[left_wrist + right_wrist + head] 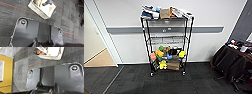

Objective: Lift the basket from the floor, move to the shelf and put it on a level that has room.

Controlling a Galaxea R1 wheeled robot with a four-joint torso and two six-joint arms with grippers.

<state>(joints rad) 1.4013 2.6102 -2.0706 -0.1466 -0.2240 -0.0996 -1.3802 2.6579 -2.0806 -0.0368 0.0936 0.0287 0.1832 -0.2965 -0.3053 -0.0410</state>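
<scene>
Carpet floor (11,15) carries your basket (41,10), beyond both end effectors; their state I cannot tell. Light, stiff-rimmed: grip its rim.

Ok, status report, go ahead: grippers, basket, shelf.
Grippers: cannot tell. Basket on carpet, not lifted. Shelf ahead, second tier free.

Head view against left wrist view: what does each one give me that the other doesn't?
Head view alone: the shelf against the wall, boxes and cloth on its top tier, its second level looking bare, colourful toys lower down, and a dark draped table to one side. Left wrist view alone: the basket sitting on the carpet with items inside, crossed by a thin red line. Both share the dark grey floor.
</scene>
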